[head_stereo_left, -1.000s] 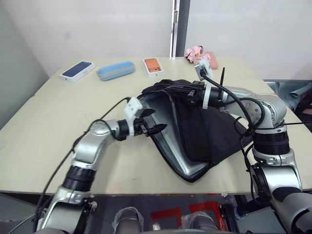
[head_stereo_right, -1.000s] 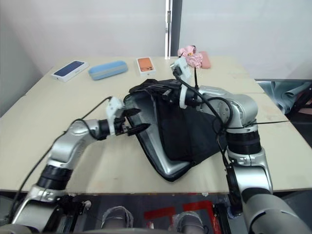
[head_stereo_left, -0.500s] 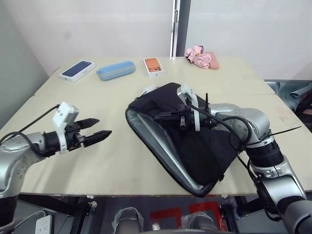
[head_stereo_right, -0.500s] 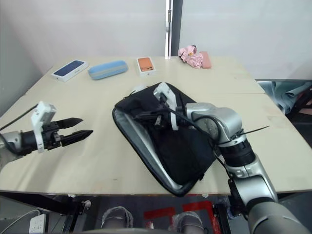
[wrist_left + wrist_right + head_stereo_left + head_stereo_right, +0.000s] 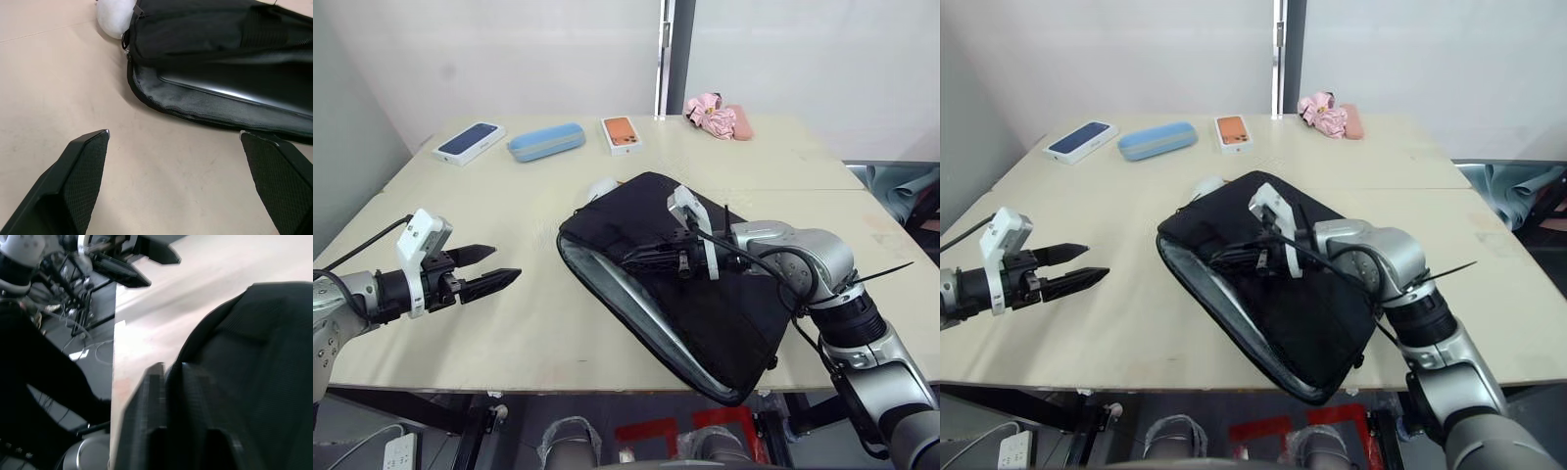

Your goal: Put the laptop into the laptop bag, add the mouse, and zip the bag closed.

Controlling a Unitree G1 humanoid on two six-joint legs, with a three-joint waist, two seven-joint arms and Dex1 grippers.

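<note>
At table centre, the laptop bag (image 5: 705,284) lies unzipped with the laptop (image 5: 230,95) inside. Its upper flap is pinched by the right gripper (image 5: 641,262). The left gripper (image 5: 481,270), spread and empty, is parked left. Next, a white mouse (image 5: 600,187) beyond the bag must be collected.

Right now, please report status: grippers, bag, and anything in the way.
Left gripper open, off the bag. Right gripper shut on the bag's top flap. Laptop inside, bag unzipped. Mouse still outside, behind the bag.
</note>
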